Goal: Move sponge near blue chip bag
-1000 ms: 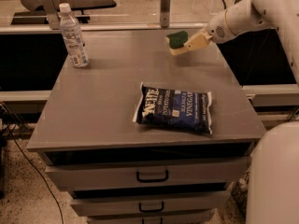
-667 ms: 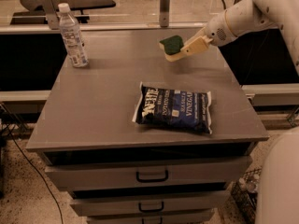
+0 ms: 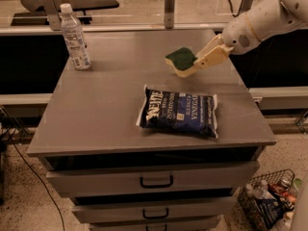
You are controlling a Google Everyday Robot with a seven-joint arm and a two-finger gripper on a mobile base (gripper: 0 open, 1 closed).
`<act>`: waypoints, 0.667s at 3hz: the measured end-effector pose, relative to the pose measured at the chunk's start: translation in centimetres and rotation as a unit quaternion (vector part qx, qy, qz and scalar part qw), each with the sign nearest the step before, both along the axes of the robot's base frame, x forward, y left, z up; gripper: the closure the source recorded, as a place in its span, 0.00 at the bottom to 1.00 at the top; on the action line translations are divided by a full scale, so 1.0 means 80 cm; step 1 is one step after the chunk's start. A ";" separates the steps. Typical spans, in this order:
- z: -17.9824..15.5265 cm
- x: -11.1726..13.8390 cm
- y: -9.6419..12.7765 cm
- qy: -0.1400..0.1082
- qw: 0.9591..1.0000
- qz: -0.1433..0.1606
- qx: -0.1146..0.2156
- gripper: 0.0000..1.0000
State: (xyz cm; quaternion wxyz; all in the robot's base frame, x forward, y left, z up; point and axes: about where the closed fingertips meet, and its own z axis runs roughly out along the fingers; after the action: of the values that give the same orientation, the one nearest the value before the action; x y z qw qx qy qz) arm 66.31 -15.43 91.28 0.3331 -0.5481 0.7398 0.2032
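The sponge (image 3: 180, 58), dark green on top with a pale yellow base, is held in my gripper (image 3: 190, 65) above the grey table, just behind the blue chip bag. My gripper reaches in from the right on the white arm, its cream fingers (image 3: 208, 57) shut on the sponge. The blue chip bag (image 3: 179, 112) lies flat on the table's front right part, navy with white lettering. The sponge is a short way beyond the bag's far edge and does not touch it.
A clear water bottle (image 3: 74, 38) stands upright at the back left of the grey table (image 3: 96, 109). Drawers (image 3: 156, 179) are under the tabletop. A wire basket (image 3: 269, 201) with items sits on the floor at the lower right.
My gripper has carried the sponge from the table's back toward the front, closer to the blue chip bag. The bag and bottle have not moved.
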 end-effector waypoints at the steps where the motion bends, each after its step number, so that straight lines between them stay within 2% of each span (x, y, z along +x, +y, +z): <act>1: 0.005 -0.023 -0.028 0.000 1.000 0.010 -0.017 1.00; 2: 0.014 -0.033 -0.076 -0.010 0.999 0.003 -0.030 1.00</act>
State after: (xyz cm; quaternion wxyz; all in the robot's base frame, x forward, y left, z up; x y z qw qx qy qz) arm 63.63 -21.50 92.38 0.3231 -0.5620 0.7407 0.1763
